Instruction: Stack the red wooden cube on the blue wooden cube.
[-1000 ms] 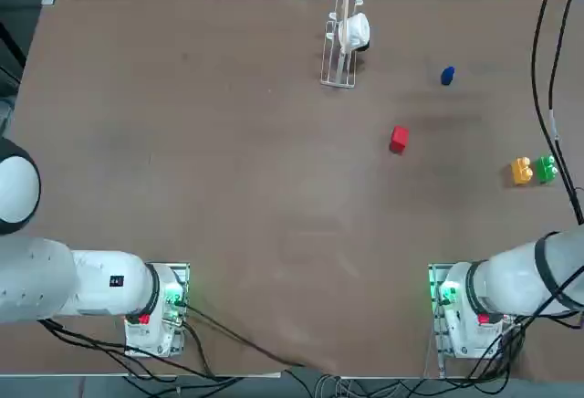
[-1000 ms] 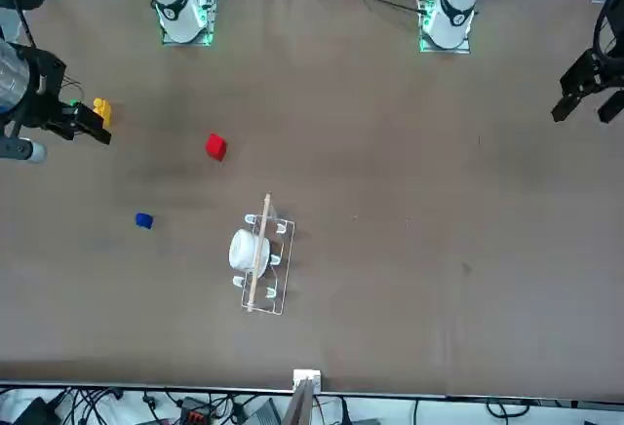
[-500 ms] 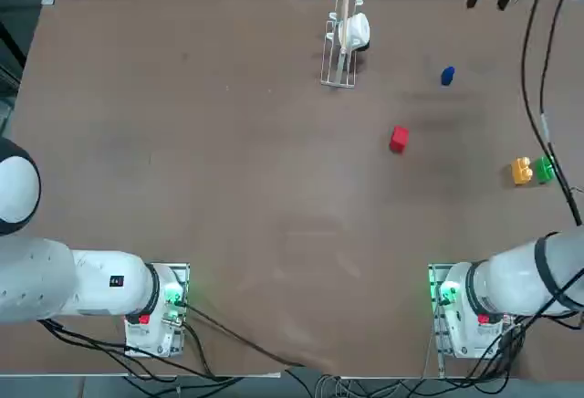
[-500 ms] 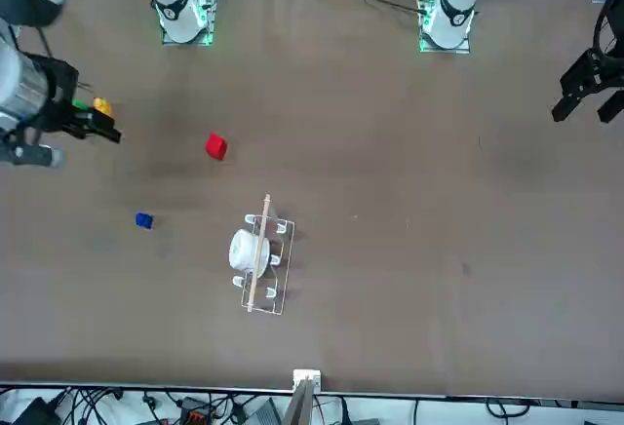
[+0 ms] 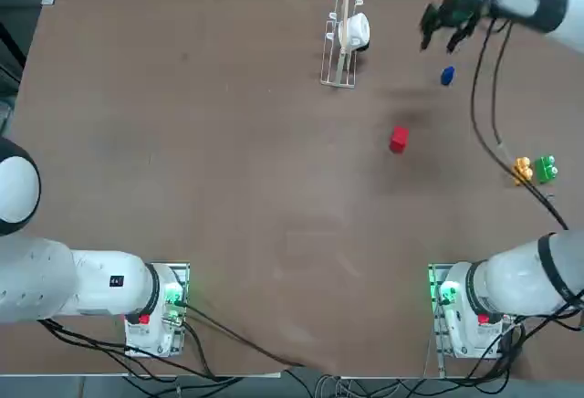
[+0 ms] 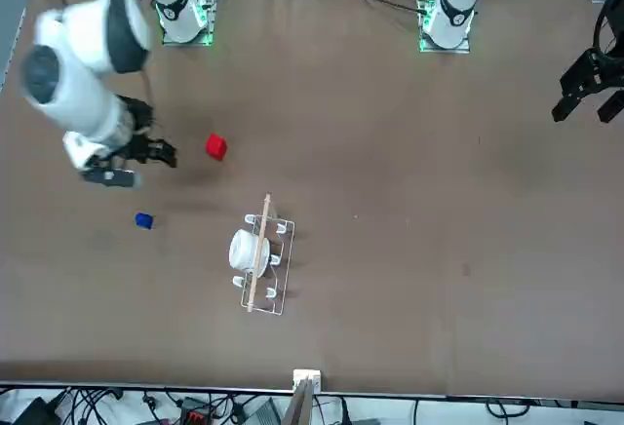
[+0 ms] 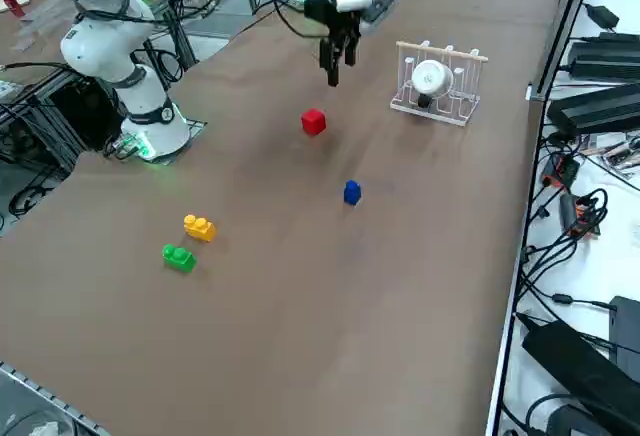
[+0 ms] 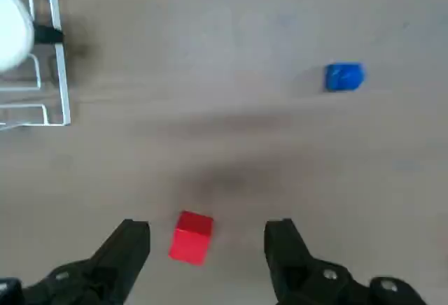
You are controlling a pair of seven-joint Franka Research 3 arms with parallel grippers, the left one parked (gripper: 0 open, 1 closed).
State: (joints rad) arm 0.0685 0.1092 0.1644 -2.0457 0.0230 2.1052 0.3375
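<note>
I have the right gripper (image 8: 207, 238) up in the air over the table, fingers spread wide and holding nothing. Through the wrist camera the red cube (image 8: 190, 236) sits right between the two fingers (image 8: 133, 238), well below them on the bare table (image 5: 228, 170). So this is the approach: I want to come straight down, keep the cube centred in the gap, and square the fingers to its flat sides before closing, since a corner grip could twist it. From the side camera the gripper (image 7: 334, 64) looks a little short of the cube (image 7: 313, 121), though the angle makes that hard to judge. The cube is a plain bright red block, sharp-edged, lying flat. The blue cube (image 5: 447, 75) stands well apart from the red one (image 5: 398, 139), smaller and darker, also alone on open table, with the rack (image 5: 339, 42) farther off.
</note>
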